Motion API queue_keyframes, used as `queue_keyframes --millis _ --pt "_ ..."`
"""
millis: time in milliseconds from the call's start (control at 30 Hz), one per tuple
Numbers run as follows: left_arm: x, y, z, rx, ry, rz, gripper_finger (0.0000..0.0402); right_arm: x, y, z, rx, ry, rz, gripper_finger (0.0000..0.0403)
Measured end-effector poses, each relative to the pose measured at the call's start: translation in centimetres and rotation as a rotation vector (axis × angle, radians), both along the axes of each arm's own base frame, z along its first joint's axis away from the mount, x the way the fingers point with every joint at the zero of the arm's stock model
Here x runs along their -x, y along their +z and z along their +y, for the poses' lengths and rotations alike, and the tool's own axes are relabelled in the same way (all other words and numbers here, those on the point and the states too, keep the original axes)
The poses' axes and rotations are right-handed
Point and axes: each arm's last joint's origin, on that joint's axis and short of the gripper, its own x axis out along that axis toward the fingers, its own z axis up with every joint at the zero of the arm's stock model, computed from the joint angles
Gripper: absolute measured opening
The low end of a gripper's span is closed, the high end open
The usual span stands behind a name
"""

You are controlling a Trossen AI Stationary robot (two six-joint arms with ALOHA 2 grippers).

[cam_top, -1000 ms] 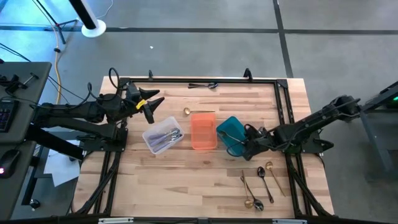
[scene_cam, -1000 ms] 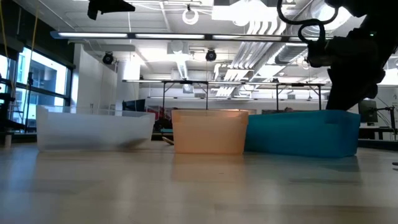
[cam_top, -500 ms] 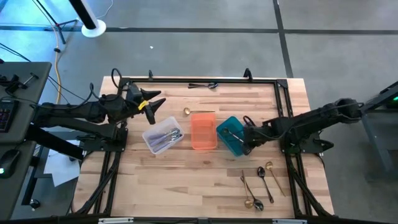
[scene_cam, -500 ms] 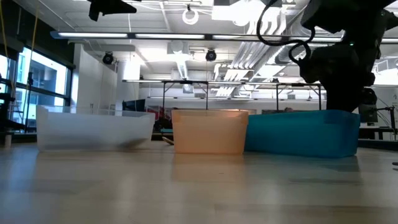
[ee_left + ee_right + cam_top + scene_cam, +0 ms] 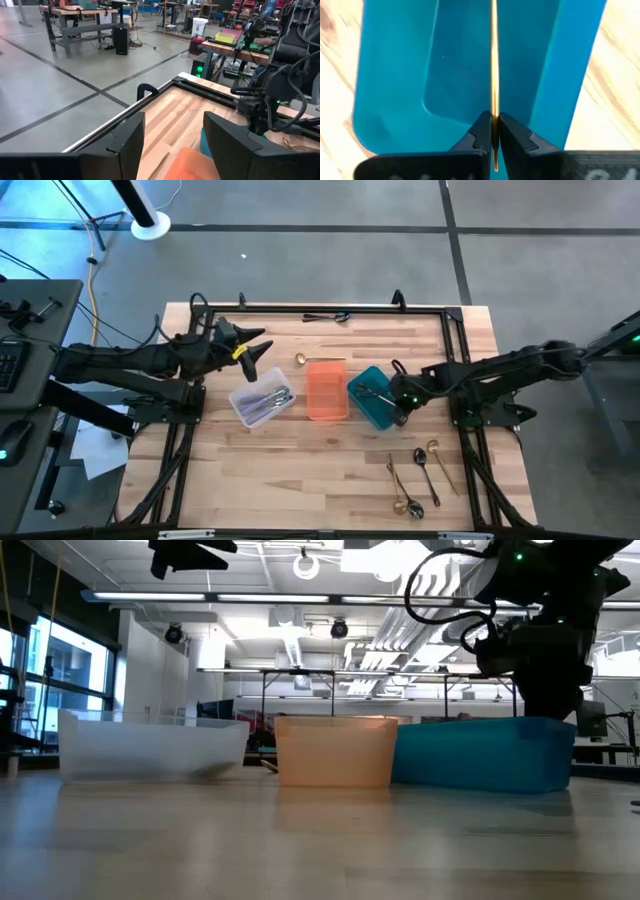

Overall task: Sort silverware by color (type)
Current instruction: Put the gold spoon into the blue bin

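A thin gold utensil [image 5: 493, 60] is pinched between the fingertips of the right claw [image 5: 493, 126], and it hangs over the open teal bin [image 5: 372, 397]. In the right wrist view its handle runs as a straight gold line away from the fingertips, out across the bin's blue floor; which end is the bowl or tines cannot be told. Its long axis lies in line with the claw's own reach, so it points the way the claw points, toward the orange bin [image 5: 326, 390] side of the teal one.

Over the last second the right arm has moved only slightly, keeping the claw at the teal bin's right side. That suggests the carry is nearly over and the release into the bin is the step in hand.

Outward from there, the clear bin [image 5: 262, 402] already holds several silver pieces, and the orange bin stands between it and the teal one. A small cluster of spoons [image 5: 418, 480], gold and dark, lies on the table [image 5: 300, 470] near its front right corner, well apart from the bins; one gold spoon [image 5: 300, 360] rests just behind the orange bin, and a dark piece [image 5: 327, 316] lies at the far edge. These remain to be sorted.

The left claw [image 5: 258, 352] waits above the table behind the clear bin, spread wide and empty, having drifted slightly toward the centre.
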Motion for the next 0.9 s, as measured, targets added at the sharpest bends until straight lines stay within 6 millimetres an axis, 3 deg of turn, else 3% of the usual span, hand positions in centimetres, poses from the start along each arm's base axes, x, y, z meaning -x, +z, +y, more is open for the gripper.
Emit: queue_keyframes --millis 500,900 --pt "0.0 0.2 0.0 -0.001 0.006 -0.023 0.0193 -0.7 -2.6 -0.1 0.054 0.037 0.151 0.0016" --pt "0.0 0.2 0.0 -0.002 0.005 -0.022 0.0193 -0.8 -2.8 -0.1 0.062 0.051 0.167 0.0016"
